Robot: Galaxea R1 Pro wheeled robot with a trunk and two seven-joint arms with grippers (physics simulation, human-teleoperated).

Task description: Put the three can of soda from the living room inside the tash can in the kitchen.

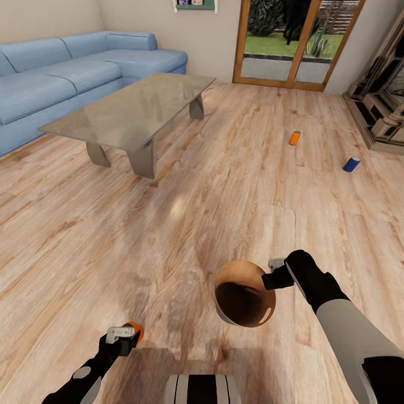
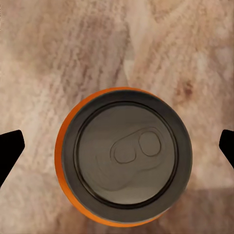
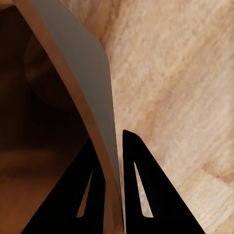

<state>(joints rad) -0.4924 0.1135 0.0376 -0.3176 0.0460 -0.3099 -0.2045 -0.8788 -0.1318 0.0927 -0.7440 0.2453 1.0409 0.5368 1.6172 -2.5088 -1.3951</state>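
In the head view an orange soda can (image 1: 136, 332) stands low at the left, with my left gripper (image 1: 124, 335) at it. The left wrist view looks straight down on that can's grey top (image 2: 124, 156); my left gripper (image 2: 119, 151) is open, its dark fingertips wide apart on either side and clear of the can. My right gripper (image 1: 276, 273) is shut on the rim of the trash can (image 1: 245, 292), held tilted above the floor, its copper inside showing. The right wrist view shows the fingers (image 3: 95, 195) pinching its pale wall (image 3: 78, 53). A second orange can (image 1: 294, 137) and the blue can (image 1: 351, 164) lie on the floor far right.
A glass coffee table (image 1: 134, 106) stands ahead on the left, with the blue sofa (image 1: 67, 73) behind it. Wood-framed glass doors (image 1: 297, 42) are at the back. The fireplace (image 1: 387, 106) edges the right side. Pale wood floor (image 1: 235, 196) stretches between me and the far cans.
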